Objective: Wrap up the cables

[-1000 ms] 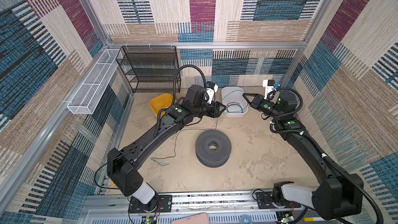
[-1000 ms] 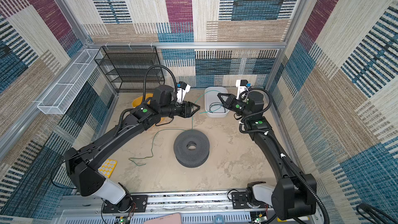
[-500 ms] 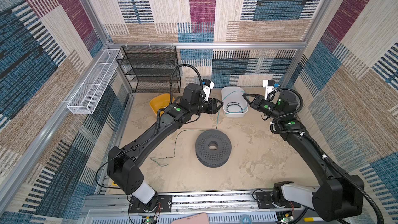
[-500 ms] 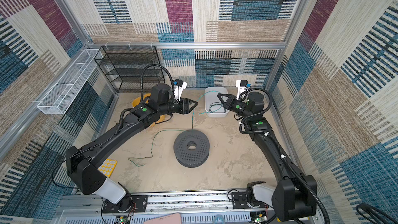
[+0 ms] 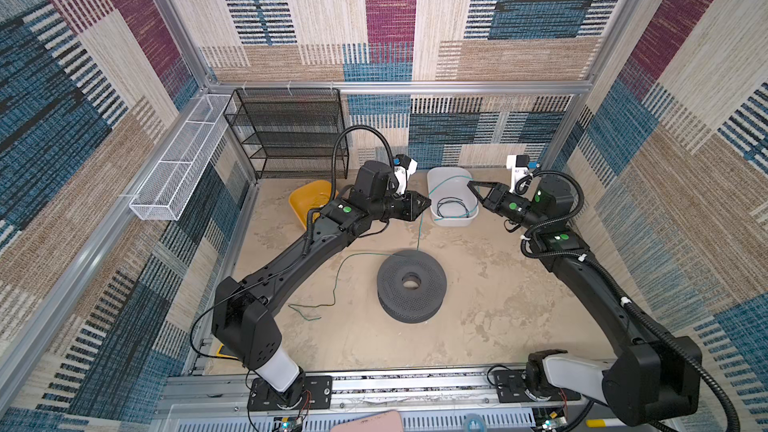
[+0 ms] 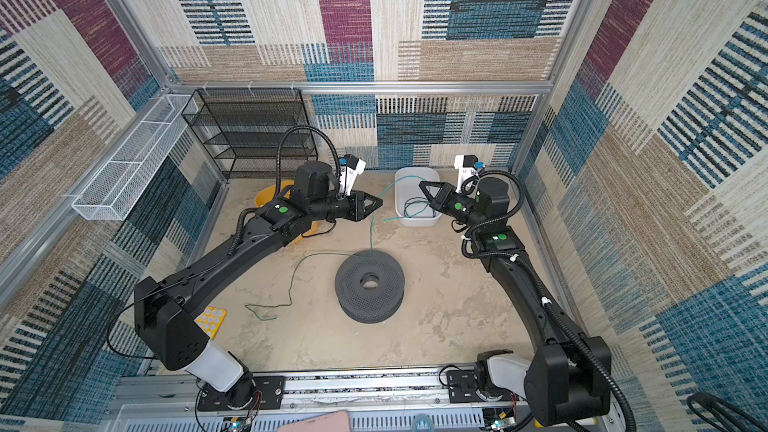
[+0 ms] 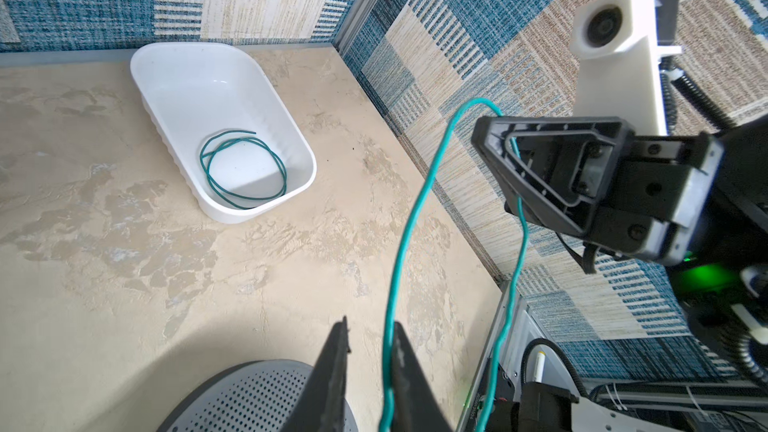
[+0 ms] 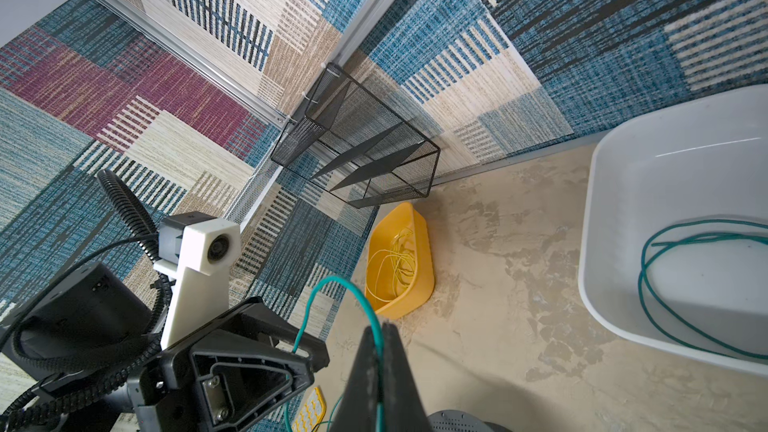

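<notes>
Left wrist view: teal cable (image 7: 415, 209) strung in the air between the two pincers.
From the grey perforated spool (image 5: 430, 284) mid-table the cable rises, passes between the fingers of the left pincer (image 7: 370, 322), then arcs across to the right pincer (image 8: 379, 328). Its loose tail curls on the table (image 5: 498, 284) left of the spool in both top views. Right pincer pressed together, pinching the cable. Left pincer nearly together, a slit showing beside the cable; cannot tell whether it grips. A second teal cable (image 8: 642, 272) lies coiled in the white tub (image 5: 455, 221) at the back of the table.
</notes>
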Tool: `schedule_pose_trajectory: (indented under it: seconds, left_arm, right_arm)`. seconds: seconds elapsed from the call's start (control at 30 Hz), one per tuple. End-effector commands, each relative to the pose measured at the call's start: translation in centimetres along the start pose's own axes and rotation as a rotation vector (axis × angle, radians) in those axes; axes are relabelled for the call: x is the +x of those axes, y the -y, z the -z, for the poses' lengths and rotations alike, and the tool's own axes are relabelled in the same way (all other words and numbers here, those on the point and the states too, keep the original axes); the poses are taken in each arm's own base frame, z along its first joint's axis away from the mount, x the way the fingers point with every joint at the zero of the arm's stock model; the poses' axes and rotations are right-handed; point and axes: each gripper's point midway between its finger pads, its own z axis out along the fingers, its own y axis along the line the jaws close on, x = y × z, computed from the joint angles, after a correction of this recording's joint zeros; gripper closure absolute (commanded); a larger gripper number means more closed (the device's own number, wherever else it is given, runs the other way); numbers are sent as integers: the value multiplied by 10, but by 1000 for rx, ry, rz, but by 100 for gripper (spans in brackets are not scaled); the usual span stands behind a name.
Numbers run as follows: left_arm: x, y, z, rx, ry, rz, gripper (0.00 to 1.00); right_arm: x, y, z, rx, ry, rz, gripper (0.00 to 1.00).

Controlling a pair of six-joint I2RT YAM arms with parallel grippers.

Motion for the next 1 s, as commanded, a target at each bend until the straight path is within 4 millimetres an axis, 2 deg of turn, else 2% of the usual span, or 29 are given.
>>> schedule_pose_trajectory:
  seconds: [0.0, 0.1, 0.2, 0.23, 0.27, 0.33, 0.37, 0.5, 0.8, 0.9, 0.97]
  left_arm:
    - [-7, 8, 2, 37, 29, -16, 91]
    - [-8, 10, 3, 43, 30, -22, 100]
    - [-9, 11, 4, 46, 37, -32, 100]
    - [-10, 11, 5, 44, 42, -37, 100]
    - [-10, 9, 5, 33, 48, -39, 100]
    - [-14, 3, 7, -4, 75, -53, 100]
    - [-17, 0, 9, -26, 91, -60, 100]
    - [-31, -12, 18, -116, 187, -87, 100]
    - [-56, -27, 45, -216, 442, -171, 100]
    - [-62, -28, 52, -219, 523, -181, 100]
    - [-63, -27, 53, -202, 564, -183, 100]
  right_arm:
    - [-4, -4, 0, -22, 16, 16, 100]
    - [-3, -4, -1, -22, 13, 16, 100]
    - [-3, -3, -2, -22, 9, 14, 100]
    - [-3, -2, -3, -20, 6, 13, 97]
    - [-2, -1, -4, -18, 1, 10, 92]
    - [-1, 2, -6, -9, -10, 12, 70]
    - [0, 4, -7, -2, -16, 15, 62]
    - [2, 7, -3, 30, -21, 27, 48]
    - [0, -11, 18, 28, 10, 36, 36]
    - [16, -19, 16, -83, -18, -90, 36]
    - [33, -25, 7, -135, -47, -154, 38]
